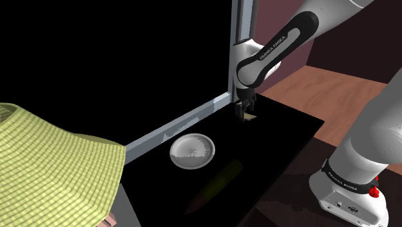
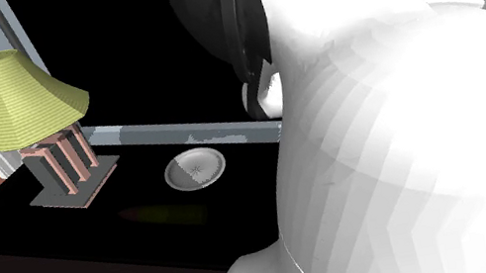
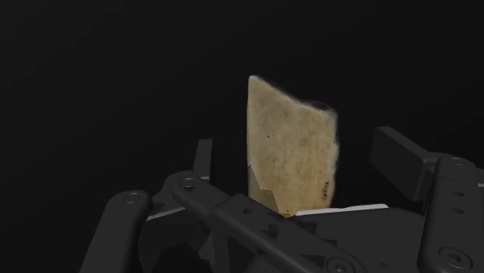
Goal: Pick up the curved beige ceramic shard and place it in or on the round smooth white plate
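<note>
Tool (image 1: pixel 245 111) low over black table (image 1: pixel 283 148), fingers spread wide, gripping nothing. Beige shard (image 3: pixel 291 151) sits between them, gaps both sides. Shoulder view: shard at 2 o'clock from white plate (image 1: pixel 192 151).

The white arm (image 1: pixel 274 46) reads "FRANKA EMIKA" on its dark joint.

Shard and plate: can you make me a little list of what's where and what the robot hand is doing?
shard: beige, curved, lying on the black table
gripper: low over the shard, open, fingers either side, not touching it
plate: round, white, nothing on it, away from the shard
lamp: yellow-green shade, on the same table
task: shard not yet picked up
</note>
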